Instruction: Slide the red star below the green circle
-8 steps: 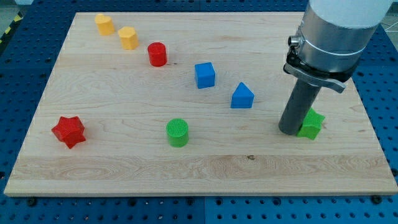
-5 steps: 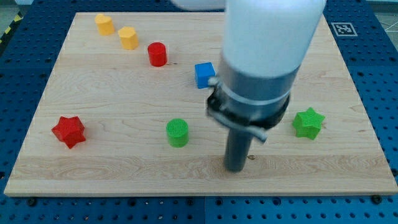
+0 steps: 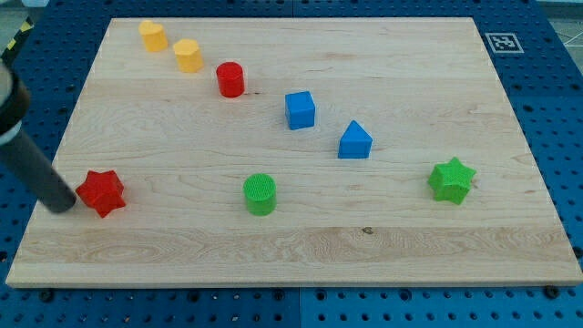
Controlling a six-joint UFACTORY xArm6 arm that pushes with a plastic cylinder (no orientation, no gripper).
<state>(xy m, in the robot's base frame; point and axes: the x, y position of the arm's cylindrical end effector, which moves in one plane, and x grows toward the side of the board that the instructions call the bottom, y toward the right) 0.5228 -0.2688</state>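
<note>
The red star (image 3: 101, 192) lies near the left edge of the wooden board (image 3: 301, 246). The green circle (image 3: 260, 194) stands to its right, near the board's middle bottom, at about the same height in the view. My rod comes in from the view's left edge, and my tip (image 3: 62, 206) rests just left of the red star, touching or almost touching its left side.
Two yellow blocks (image 3: 153, 35) (image 3: 188, 56) and a red cylinder (image 3: 230, 79) run in a diagonal line at the top left. A blue cube (image 3: 300, 109) and a blue triangular block (image 3: 354, 140) sit mid-board. A green star (image 3: 452, 179) lies at the right.
My rod has swept from beside the green star on the right, across the board's lower middle, to the left side of the red star. No block has visibly moved.
</note>
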